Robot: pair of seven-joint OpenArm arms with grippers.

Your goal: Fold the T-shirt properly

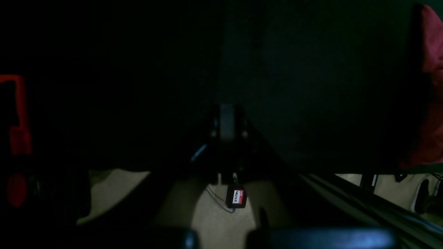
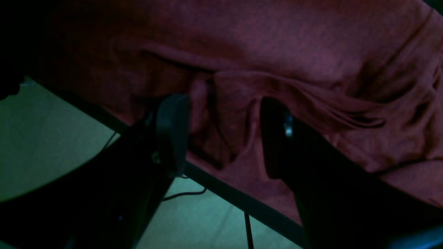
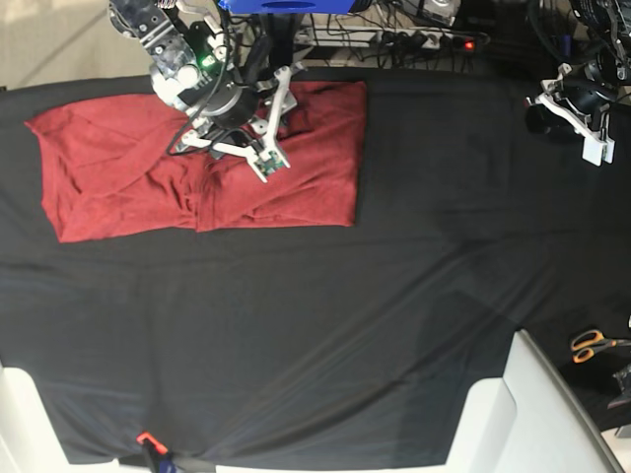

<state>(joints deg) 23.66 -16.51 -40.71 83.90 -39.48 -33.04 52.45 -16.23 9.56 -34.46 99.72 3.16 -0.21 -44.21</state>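
Base view: the black-draped counter (image 3: 325, 325) fills the frame, and the rust-red T-shirt (image 3: 118, 187) lies partly folded at its far left, long axis running left to right. The right pincer (image 3: 258, 148) sits directly over the shirt's right half, jaws part-open well above the cloth. The left pincer (image 3: 590, 133) is shut and empty, well apart at the far right, so the right arm is clearly nearer for the next fold.

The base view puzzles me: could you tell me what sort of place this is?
Probably a robotics lab bench: a table draped in black cloth, two robot arms over it, cables and a power strip behind, and a T-shirt laid out for folding.
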